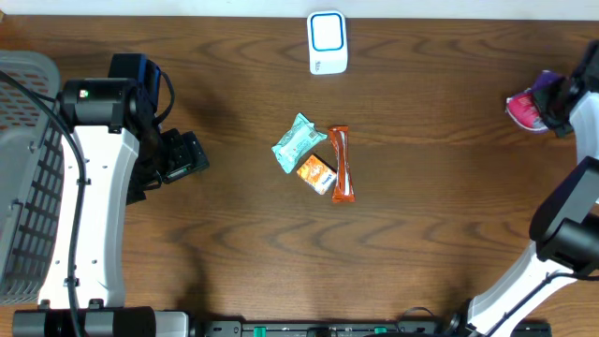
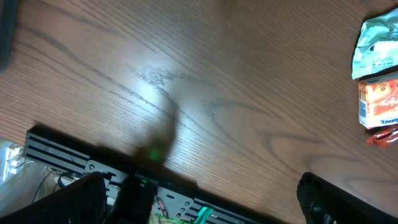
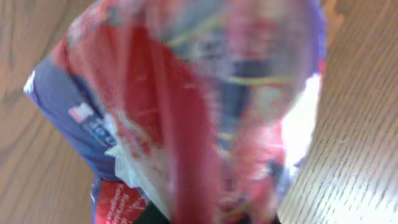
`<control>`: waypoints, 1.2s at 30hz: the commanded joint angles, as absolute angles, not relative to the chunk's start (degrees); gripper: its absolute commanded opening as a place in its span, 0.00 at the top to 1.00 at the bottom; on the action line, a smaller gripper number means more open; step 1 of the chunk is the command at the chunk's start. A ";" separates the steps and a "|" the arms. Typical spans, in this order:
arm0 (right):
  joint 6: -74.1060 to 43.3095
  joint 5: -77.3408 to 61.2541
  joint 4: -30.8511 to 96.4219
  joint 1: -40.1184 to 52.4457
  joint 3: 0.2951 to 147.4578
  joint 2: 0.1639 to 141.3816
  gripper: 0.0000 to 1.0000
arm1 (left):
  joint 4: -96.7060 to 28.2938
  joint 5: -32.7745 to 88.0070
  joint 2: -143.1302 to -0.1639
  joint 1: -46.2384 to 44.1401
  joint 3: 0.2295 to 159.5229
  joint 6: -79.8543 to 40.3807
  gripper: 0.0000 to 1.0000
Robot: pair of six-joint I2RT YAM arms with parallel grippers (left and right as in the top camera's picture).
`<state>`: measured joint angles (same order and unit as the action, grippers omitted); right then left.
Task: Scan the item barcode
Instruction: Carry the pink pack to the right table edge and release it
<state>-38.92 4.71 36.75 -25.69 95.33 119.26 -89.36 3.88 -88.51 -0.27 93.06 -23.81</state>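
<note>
A red and purple packet (image 1: pixel 526 109) sits at the tip of my right gripper (image 1: pixel 554 101) at the table's far right. In the right wrist view that packet (image 3: pixel 199 106) is blurred and fills the frame, hiding the fingers, so I cannot tell whether they grip it. The white scanner (image 1: pixel 328 42) with a blue rim stands at the back centre. My left gripper (image 1: pixel 184 154) hovers at the left with nothing between its fingers; in its wrist view the left gripper (image 2: pixel 199 208) is open over bare wood.
Three snacks lie mid-table: a teal packet (image 1: pixel 299 142), an orange packet (image 1: pixel 316 173) and an orange-red bar (image 1: pixel 341 165). The left wrist view shows the teal packet (image 2: pixel 376 46) and the orange packet (image 2: pixel 378 102) at its right edge. A grey basket (image 1: pixel 23 187) stands far left.
</note>
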 commanded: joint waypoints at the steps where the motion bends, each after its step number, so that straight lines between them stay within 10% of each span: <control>1: -43.22 0.64 35.40 -28.51 93.62 119.39 0.83 | -89.49 2.96 -88.73 -0.16 92.84 -24.08 0.02; 3: -43.22 0.47 35.83 -29.06 93.32 119.39 0.76 | -89.49 2.96 -88.73 -0.16 92.84 -24.08 0.02; 9: -38.44 -3.75 37.12 -29.52 93.36 119.22 0.12 | -89.49 2.96 -88.73 -0.16 92.84 -24.08 0.02; 12: -38.50 -8.12 37.28 -29.74 93.49 118.17 0.02 | -89.49 2.96 -88.73 -0.16 92.84 -24.08 0.02; 25: -38.92 -14.81 40.69 -29.91 93.80 92.90 0.01 | -89.49 2.96 -88.73 -0.16 92.84 -24.08 0.02; 36: -30.17 -19.57 77.87 -24.84 93.65 74.46 0.01 | -89.49 2.96 -88.73 -0.16 92.84 -24.08 0.02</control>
